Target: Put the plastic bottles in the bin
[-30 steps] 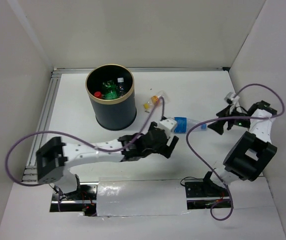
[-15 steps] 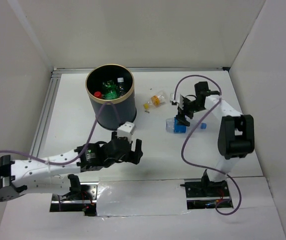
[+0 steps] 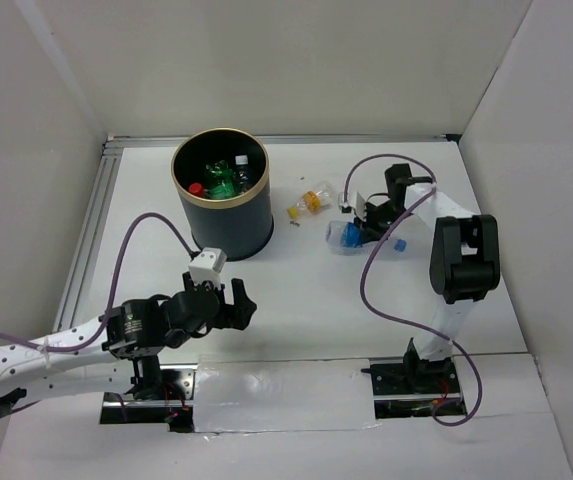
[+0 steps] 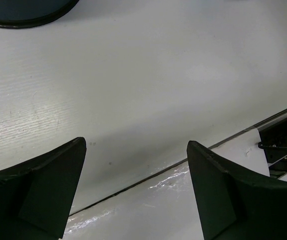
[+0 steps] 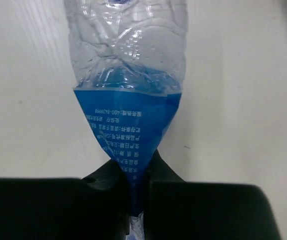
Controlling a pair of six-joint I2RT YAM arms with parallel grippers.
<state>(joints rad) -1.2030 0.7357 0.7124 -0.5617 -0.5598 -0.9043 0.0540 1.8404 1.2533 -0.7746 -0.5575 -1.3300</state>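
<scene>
Top view: we log a tall dark navy cylindrical bin w/ gold rim (image 3: 228,228), rear-left on the white table (image 3: 306,300), w/ several plastic bottles inside (image 3: 221,180). The right gripper (image 3: 363,228) clamps a crushed clear plastic bottle w/ blue label (image 3: 341,235), right of the bin and apart. The left gripper (image 3: 231,300) is spread, nothing in it.

Left wrist: we see the fingers (image 4: 43,190) wide apart over bare table.

Right wrist: jaws pinch the blue label's end flat.

Navy bin (image 3: 231,225) upright, gold rim, several bottles (image 3: 222,180) inside. Small yellow-labelled bottle (image 3: 312,199) lying just right of it. Farther right, clear blue-labelled bottle (image 3: 345,235), crumpled.
</scene>
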